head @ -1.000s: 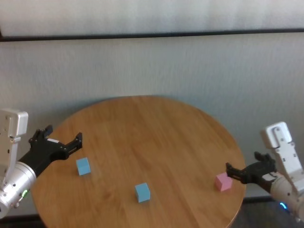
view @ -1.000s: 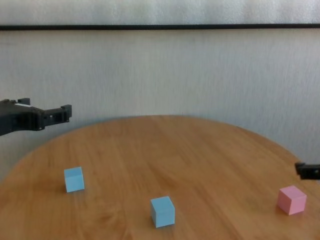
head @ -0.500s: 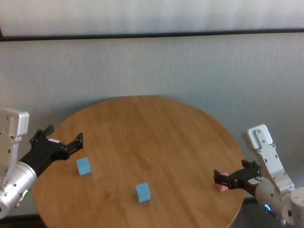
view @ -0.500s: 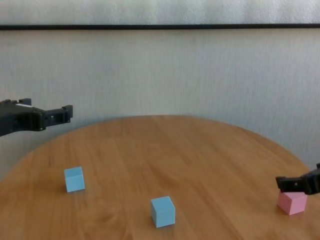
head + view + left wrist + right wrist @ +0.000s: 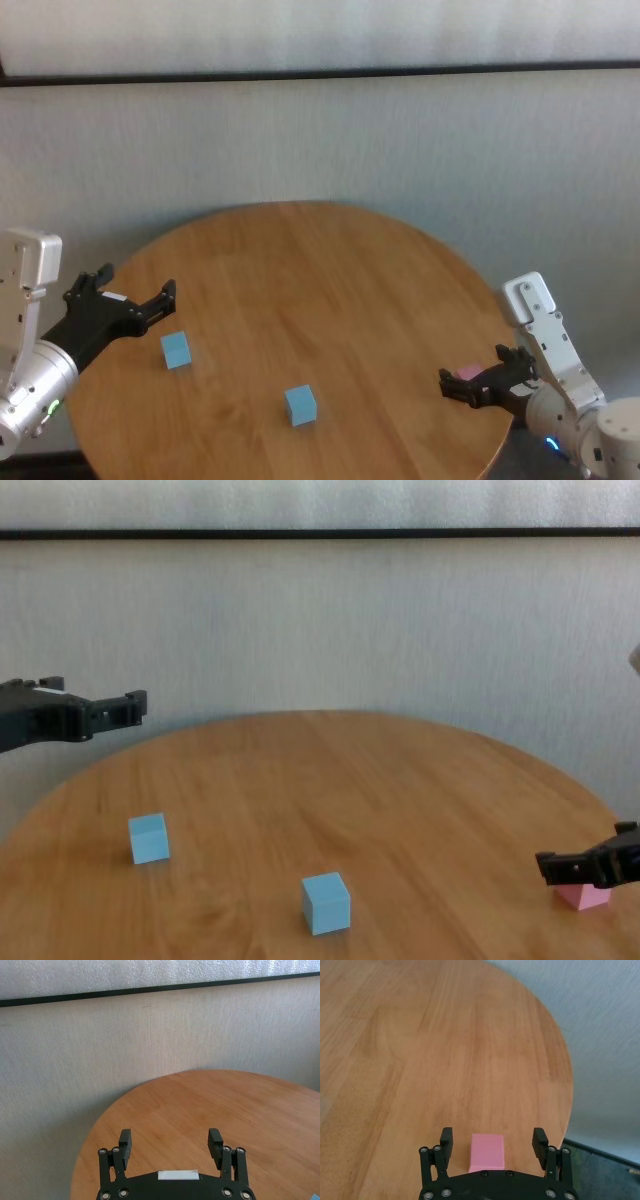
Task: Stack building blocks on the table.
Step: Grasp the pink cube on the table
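Note:
The pink block [image 5: 488, 1151] sits near the right edge of the round brown table [image 5: 330, 290]. My right gripper [image 5: 491, 1141] is open with its fingers on either side of the pink block [image 5: 584, 894], not closed on it; the block is mostly hidden in the head view [image 5: 467, 373]. One light blue block [image 5: 176, 350] lies at the left and another [image 5: 300, 404] near the front middle. My left gripper [image 5: 135, 302] is open and empty, held above the table's left edge, behind the left blue block [image 5: 148, 838].
A pale wall [image 5: 330, 140] with a dark horizontal strip stands behind the table. The floor shows past the table's right edge [image 5: 600, 1155]. The table's middle [image 5: 330, 780] holds nothing.
My right gripper has moved in from the table's right edge and lowered around the pink block. The left arm and both blue blocks have not moved.

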`<state>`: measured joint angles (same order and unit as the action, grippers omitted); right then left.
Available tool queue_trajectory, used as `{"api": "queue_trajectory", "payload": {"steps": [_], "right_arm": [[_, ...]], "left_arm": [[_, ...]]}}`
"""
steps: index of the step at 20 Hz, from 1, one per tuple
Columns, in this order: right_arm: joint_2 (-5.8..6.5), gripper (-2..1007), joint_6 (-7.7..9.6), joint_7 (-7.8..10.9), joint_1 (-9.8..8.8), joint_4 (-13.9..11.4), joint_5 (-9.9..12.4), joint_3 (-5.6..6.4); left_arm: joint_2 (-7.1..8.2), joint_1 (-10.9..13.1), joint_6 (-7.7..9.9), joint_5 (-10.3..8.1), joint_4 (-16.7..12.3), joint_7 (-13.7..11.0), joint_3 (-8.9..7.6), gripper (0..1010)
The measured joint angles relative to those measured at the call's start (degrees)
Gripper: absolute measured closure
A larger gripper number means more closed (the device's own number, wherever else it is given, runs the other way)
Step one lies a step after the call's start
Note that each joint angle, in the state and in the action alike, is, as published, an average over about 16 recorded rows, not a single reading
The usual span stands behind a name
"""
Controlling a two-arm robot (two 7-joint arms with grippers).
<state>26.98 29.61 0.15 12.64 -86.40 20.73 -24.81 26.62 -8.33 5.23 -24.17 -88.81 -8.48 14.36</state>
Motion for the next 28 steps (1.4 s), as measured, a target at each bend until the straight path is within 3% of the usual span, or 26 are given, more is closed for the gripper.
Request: {"api": "queue_trajectory", "payload": {"steps": [13, 22, 28], "right_arm": [[-1.70, 4, 2.70, 1.62, 1.32, 2.2, -0.4, 1.06], [-2.24, 15, 3.21, 2.01, 1.76, 2.9, -0.5, 1.39], [-2.21, 89, 3.11, 1.98, 1.75, 2.9, -0.5, 1.39]], "left_arm": [[0.05, 0.0, 0.03, -0.01, 0.0, 0.0, 0.06, 11], [0.05, 0.0, 0.03, -0.01, 0.0, 0.0, 0.07, 10], [0.05, 0.0, 0.03, -0.01, 0.0, 0.0, 0.07, 10]]}}
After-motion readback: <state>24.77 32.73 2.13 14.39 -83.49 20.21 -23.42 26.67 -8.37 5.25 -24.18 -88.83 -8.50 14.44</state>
